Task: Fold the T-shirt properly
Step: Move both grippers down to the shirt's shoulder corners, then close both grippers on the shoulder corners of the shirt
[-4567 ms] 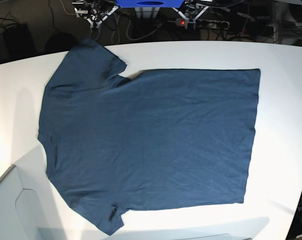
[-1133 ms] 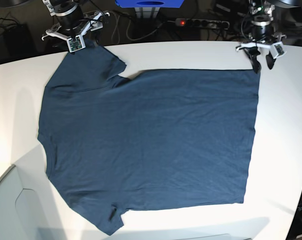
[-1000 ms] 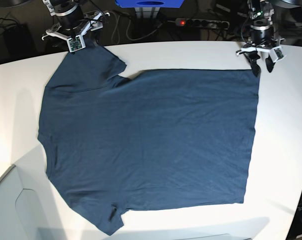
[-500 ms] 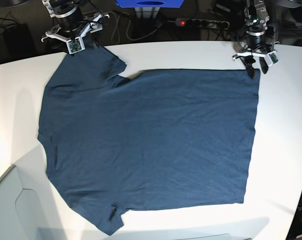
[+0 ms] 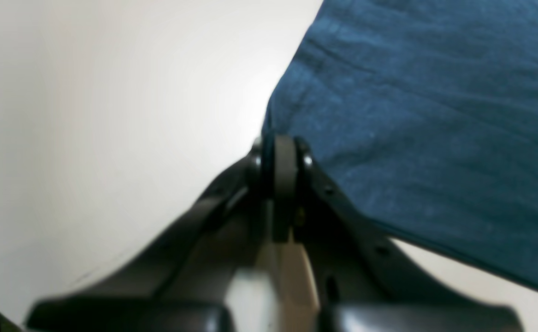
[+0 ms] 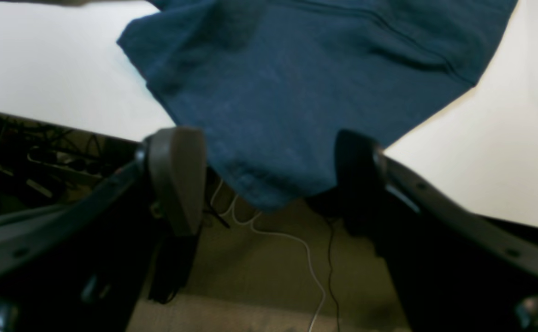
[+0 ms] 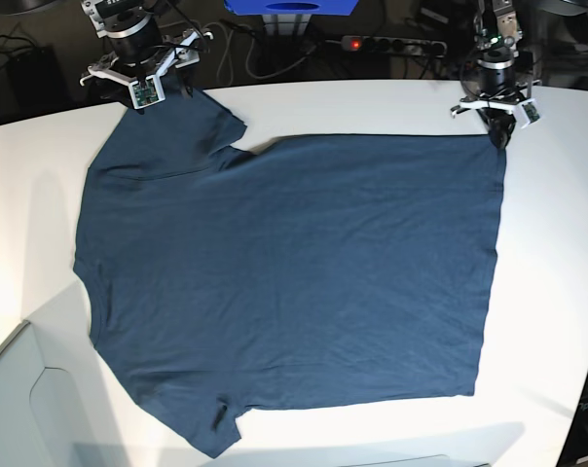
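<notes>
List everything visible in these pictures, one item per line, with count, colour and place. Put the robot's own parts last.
plain dark navy-blue short-sleeved T-shirt: one, navy, spread flat across the table, sleeves toward the base view's left.
white table: one, white, under the shirt.
black power strip with a red light: one, black, behind the table's far edge.
blue box-shaped object: one, blue, top centre behind the table.
pale grey container: one, grey, bottom-left corner.
left tool: one, black, shut at the shirt's far hem corner.
right tool: one, black, open around the far sleeve's edge.
</notes>
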`<action>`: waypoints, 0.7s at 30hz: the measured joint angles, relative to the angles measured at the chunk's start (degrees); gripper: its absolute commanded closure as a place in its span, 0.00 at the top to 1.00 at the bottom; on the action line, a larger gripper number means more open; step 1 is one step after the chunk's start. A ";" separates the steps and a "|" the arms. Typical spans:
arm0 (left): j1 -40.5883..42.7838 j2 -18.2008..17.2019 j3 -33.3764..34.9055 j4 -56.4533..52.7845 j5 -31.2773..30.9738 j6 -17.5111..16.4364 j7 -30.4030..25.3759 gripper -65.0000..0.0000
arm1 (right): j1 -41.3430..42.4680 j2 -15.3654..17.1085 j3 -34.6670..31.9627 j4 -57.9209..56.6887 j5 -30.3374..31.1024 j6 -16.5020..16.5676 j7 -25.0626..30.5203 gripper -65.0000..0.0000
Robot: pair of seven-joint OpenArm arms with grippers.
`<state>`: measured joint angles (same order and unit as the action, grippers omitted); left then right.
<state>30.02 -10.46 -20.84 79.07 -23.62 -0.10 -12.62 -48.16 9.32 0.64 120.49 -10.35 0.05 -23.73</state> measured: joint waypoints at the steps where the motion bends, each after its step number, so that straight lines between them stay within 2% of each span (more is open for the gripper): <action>1: 0.00 0.00 0.00 -0.02 0.00 -0.02 -0.02 0.00 | 0.00 0.00 0.00 0.00 0.02 0.00 0.00 0.65; 11: 0.31 0.02 -0.04 0.17 0.00 -0.11 0.02 0.00 | 1.99 -1.29 4.61 -0.39 0.00 0.52 -0.13 0.65; 14: 0.46 0.07 -0.04 0.22 -0.02 -0.15 -0.09 0.00 | 3.74 -1.62 5.64 -2.47 0.09 5.53 0.35 0.65; 16: 0.44 0.07 -0.04 0.22 0.00 -0.13 0.02 0.00 | 4.72 -3.04 6.91 -4.00 -0.02 6.38 -0.09 0.66; 21: 0.57 0.13 -0.04 0.37 0.00 -0.13 0.02 0.00 | 6.40 -6.54 10.88 -7.65 0.02 11.06 -0.48 0.66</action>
<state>30.59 -10.33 -20.88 79.44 -23.62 -0.23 -12.60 -41.76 2.79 11.53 112.84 -10.33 11.11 -24.21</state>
